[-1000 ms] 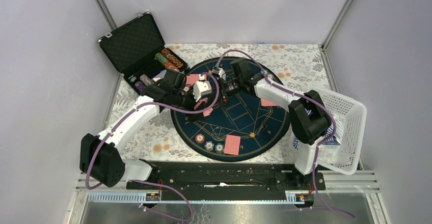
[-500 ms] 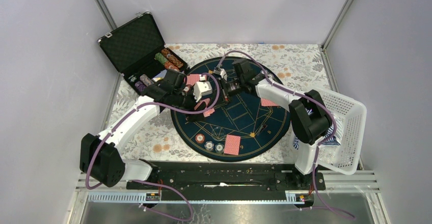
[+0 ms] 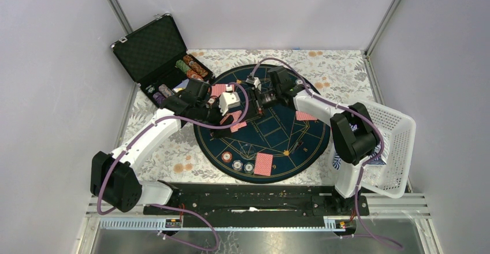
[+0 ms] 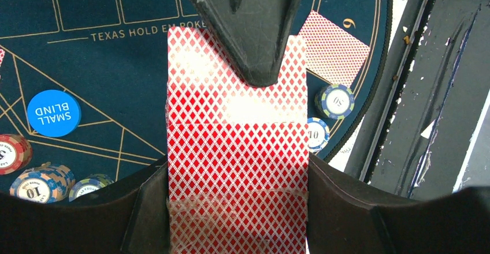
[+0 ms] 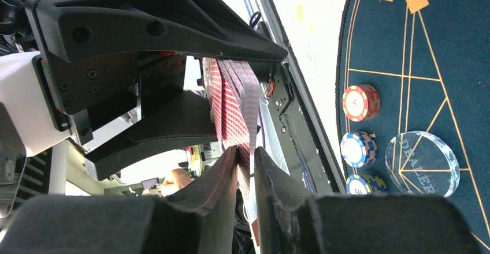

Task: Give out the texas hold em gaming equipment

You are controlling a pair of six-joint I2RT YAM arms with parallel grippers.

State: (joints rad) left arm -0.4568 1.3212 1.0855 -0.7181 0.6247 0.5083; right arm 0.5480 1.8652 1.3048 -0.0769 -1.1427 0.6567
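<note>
Left claw (image 4: 234, 176): closed on a deck of cards (image 4: 208, 92), red backs up, one finger on each long side. It is held above the round mat (image 3: 277, 135), centre of the overhead frame.

Right claw (image 5: 245, 153): narrowed to a slit, pinching the end of the top card (image 5: 240, 109). Whether one card or several sits in the pinch cannot be told.

On the mat:
- Blue small-blind disc (image 4: 54, 113), left of the left-wrist frame.
- Clear dealer disc (image 5: 422, 163), lower right of the right-wrist frame.
- Chips (image 5: 361, 102), in short stacks just beside the dealer disc.
- Single card (image 4: 338, 49), face down, upper right of the left-wrist frame.

Elsewhere:
- Black case (image 3: 153, 49), upper left of the overhead frame, open, with more chips inside.
- White basket (image 3: 396, 144), at the right edge of the desk (image 3: 179, 156).

Hazards, as judged:
- The pinch may draw two cards instead of one, since the backs lie tight together.
- The left claw's side grip may drag on the drawn card and bend it.
- A loosened deck could fan out and spill onto the mat, knocking the chips below.
- The two claws stand very close and could collide.
</note>
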